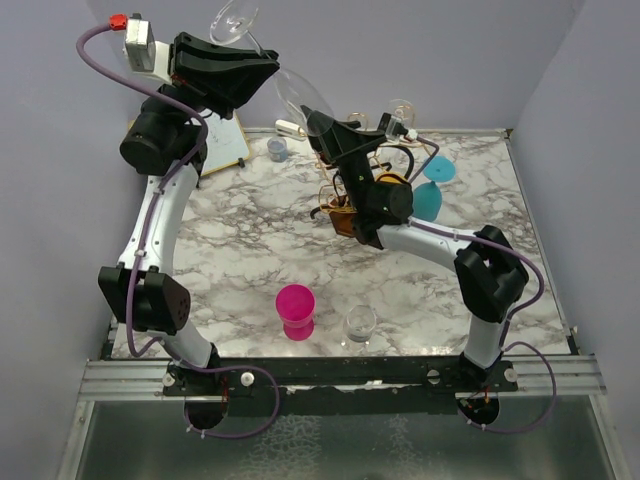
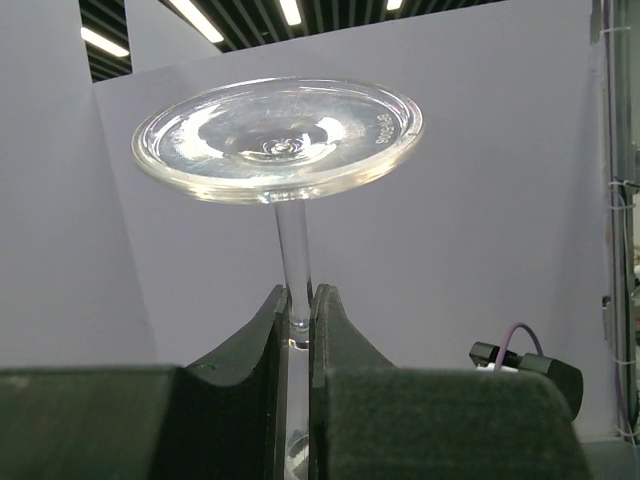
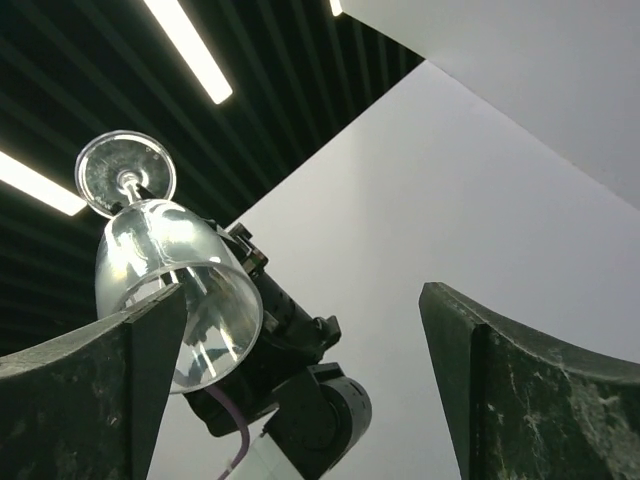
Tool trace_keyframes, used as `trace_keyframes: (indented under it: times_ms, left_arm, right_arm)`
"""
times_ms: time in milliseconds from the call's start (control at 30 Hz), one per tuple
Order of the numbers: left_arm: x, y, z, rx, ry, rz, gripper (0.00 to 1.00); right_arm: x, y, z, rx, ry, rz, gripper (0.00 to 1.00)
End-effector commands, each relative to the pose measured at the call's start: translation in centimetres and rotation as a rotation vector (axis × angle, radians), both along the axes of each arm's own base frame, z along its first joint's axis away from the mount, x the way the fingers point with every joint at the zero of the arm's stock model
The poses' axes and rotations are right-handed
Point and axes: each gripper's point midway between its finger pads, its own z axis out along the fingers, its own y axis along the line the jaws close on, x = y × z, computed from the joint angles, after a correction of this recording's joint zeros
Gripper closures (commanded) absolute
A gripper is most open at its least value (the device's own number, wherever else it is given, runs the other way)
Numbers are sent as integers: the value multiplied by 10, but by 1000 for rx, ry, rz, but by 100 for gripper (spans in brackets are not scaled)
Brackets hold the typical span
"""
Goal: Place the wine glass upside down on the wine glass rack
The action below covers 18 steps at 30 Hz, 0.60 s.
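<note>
My left gripper (image 1: 262,58) is raised high at the back and shut on the stem of a clear wine glass (image 1: 298,92). The glass's foot (image 1: 236,20) points up and left, and its bowl points down and right. In the left wrist view the foot (image 2: 280,135) stands above the closed fingers (image 2: 335,330). My right gripper (image 1: 330,122) is open just below the bowl. In the right wrist view the bowl (image 3: 175,290) sits beside its left finger (image 3: 100,390). The gold wire rack (image 1: 338,210) stands behind the right arm, partly hidden.
Teal glasses (image 1: 436,170) stand to the right of the rack, and a clear glass (image 1: 400,112) shows at its top. A pink cup (image 1: 295,310) and a small clear glass (image 1: 359,322) stand near the front. A clipboard (image 1: 225,142) and a small cup (image 1: 277,148) lie at the back left.
</note>
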Motion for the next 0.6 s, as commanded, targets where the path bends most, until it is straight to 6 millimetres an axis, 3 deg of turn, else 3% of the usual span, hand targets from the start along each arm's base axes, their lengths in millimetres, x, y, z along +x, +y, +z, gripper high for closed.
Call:
trace_keyframes:
  times_ms: [0,267,567]
  left_arm:
    - [1,4,4,67,-51,97,100]
    - [10,19,13,68,-59,195,100]
    - [50,30,15,132,1,347,100]
  right_arm:
    - [-57,-56,42,235,-229,-12,1]
    - [-52,-61,33,260,-160,19,1]
    - [-69,-52,21,97,-175,12,1]
